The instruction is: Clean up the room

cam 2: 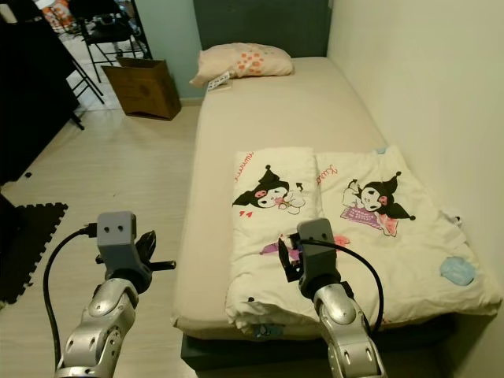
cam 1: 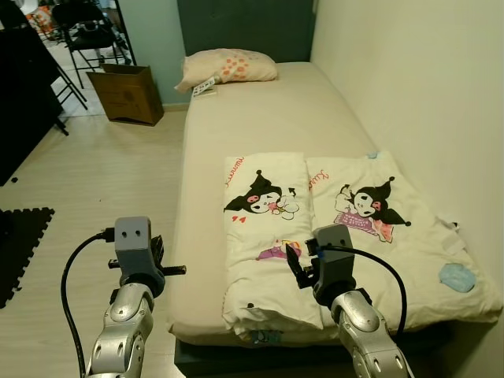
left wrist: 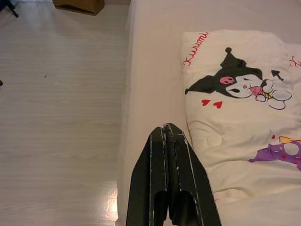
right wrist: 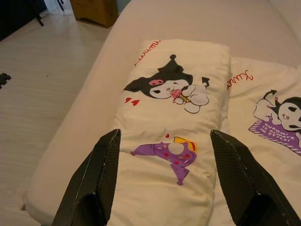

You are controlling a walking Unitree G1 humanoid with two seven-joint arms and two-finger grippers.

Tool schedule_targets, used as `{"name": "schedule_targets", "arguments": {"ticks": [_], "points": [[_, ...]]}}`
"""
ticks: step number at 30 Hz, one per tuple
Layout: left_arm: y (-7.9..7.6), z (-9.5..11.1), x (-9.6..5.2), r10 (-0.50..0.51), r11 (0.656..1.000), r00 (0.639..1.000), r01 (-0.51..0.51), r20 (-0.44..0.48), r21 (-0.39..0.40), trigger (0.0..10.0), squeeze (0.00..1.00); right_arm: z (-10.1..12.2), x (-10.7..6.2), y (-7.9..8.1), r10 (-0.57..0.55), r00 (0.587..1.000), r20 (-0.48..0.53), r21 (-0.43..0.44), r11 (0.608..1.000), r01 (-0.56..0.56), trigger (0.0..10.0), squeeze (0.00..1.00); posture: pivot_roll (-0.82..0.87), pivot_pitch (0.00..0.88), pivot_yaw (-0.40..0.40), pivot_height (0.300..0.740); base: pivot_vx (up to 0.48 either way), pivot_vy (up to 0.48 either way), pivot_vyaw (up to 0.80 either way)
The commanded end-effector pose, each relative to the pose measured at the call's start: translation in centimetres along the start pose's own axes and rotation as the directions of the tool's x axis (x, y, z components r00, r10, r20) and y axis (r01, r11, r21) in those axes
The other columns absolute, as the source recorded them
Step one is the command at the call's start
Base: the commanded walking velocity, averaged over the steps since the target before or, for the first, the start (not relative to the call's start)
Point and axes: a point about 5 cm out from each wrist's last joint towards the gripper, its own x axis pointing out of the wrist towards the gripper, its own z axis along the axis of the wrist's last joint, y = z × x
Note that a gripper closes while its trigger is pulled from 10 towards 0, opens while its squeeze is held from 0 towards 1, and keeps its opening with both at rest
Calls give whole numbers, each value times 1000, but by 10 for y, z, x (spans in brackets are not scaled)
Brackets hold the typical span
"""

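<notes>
The bed (cam 1: 268,118) runs away from me with its long side against the wall (cam 1: 409,79), so I can only reach it from the foot and the floor side; its upper half lies bare. The quilt (cam 1: 409,228) with the cartoon prints, the thing I judge I am tidying, lies across the lower half of the bed; its left part (cam 1: 268,236) is doubled over into a thick fold that ends near the mattress edge, while the right part lies flat toward the wall, so I take the folding as begun and not finished. The pillow (cam 1: 228,67) sits at the head of the bed, where it belongs; a cardboard box (cam 1: 126,93) stands on the floor (cam 1: 102,173) beside the bed's head, and a folding chair (cam 1: 87,31) is behind it.

My right arm reaches forward over the foot of the bed; my right tool (right wrist: 164,183) hovers above the folded strip with its fingers (right wrist: 101,174) spread wide, released and holding nothing, straddling the purple print; I judge it is lined up to come down on that fold. My left arm is raised over the floor just beside the mattress edge; my left tool (left wrist: 167,179) is clenched, its two fingers pressed together on nothing, pointing along the bed's side.
</notes>
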Motion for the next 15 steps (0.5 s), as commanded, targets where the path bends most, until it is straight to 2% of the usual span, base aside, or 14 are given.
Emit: {"name": "schedule_targets", "arguments": {"ticks": [1,11,15], "points": [[4,-3,-1,2,1000,1000,-1,-18,28,10000,0,-3,-1,4,5,1000,-7,6,1000,-5,10000,0,-121,90,46,740,0,0,0],[0,-3,-2,-7,999,1000,8,-27,52,10000,0,-4,1,0,-18,1000,-16,19,1000,18,10000,0,-119,90,47,740,0,0,0],[2,-6,-3,17,997,999,-14,-40,70,10000,0,-3,6,-2,-15,999,-32,22,1000,16,10000,0,-112,91,53,735,0,0,0]]}}
